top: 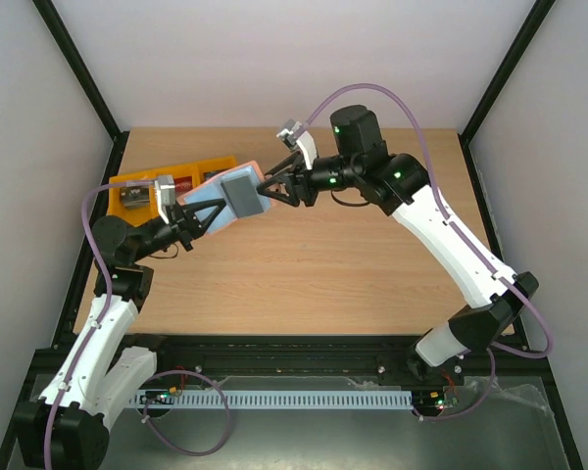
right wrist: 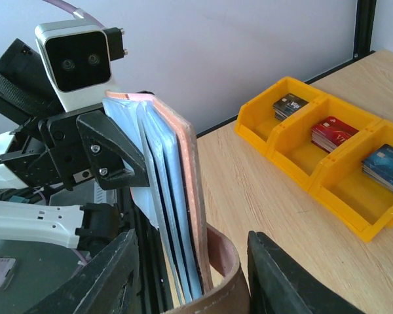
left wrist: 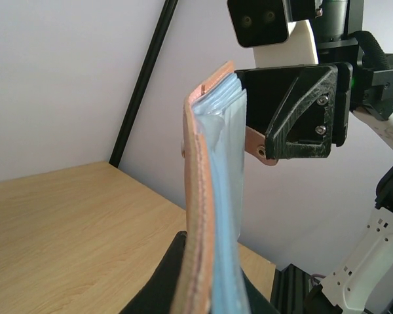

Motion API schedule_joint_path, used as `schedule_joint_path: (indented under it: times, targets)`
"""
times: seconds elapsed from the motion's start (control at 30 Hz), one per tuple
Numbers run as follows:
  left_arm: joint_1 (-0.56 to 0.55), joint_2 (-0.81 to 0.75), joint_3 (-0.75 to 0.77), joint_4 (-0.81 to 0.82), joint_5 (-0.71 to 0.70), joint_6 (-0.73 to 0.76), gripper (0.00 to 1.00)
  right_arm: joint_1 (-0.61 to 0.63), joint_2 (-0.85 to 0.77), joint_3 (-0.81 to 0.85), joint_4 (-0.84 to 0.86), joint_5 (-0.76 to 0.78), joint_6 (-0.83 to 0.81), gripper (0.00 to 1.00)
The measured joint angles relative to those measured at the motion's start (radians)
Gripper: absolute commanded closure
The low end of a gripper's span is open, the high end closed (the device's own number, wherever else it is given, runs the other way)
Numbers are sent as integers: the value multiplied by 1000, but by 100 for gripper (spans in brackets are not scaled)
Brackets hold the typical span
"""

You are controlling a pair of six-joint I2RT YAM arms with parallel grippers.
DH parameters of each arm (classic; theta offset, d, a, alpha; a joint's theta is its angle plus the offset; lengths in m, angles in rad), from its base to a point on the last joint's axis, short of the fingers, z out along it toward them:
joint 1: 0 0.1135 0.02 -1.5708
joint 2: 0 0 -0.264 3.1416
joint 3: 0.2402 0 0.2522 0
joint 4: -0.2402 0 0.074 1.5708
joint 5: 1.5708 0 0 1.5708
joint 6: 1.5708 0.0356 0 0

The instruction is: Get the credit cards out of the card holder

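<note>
- Top external view gives us the card holder [top: 214,211] held clear of the worktop [top: 323,264], above its far left part. It is between the two arms with its pale blue face upward.
- On that face we see a grey card [top: 243,194]. We cannot tell whether it sits in a pocket or lies loose.
- The left end effector [top: 201,220] is closed on the holder's near-left end. In the left wrist view the holder rises edge-on from between its dark fingers [left wrist: 154,288].
- The right end effector [top: 276,188] is open around the opposite end. Its fingers [right wrist: 111,275] stand partway apart, and the blue leaves and a curled brown flap fill the gap between them.
- A pinkish tab [left wrist: 254,145] on the holder lies just beside the right end effector's finger.
- Beyond the holder, a yellow tray [right wrist: 300,145] with three compartments rests on the worktop at the far left. In the top external view the left wrist and the holder partly cover it.
- Its compartments hold dark grey cards [right wrist: 289,104], red cards [right wrist: 331,133] and blue cards [right wrist: 386,167], one colour to each.
- These cards carry pale print, but it is too small for us to read.
</note>
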Motion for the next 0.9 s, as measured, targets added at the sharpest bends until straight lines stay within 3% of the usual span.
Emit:
schedule_joint_path:
  times: [0.17, 0.33, 0.47, 0.9]
  targets:
    - [0, 0, 0, 0, 0, 2, 98, 0, -6, -19, 2, 9, 3, 60]
    - [0, 0, 0, 0, 0, 3, 98, 0, -6, -41, 8, 45, 15, 69]
    - [0, 0, 0, 0, 2, 12, 98, 3, -6, -54, 30, 116, 28, 70]
    - [0, 2, 0, 0, 3, 21, 98, 39, -7, -68, 81, 135, 31, 53]
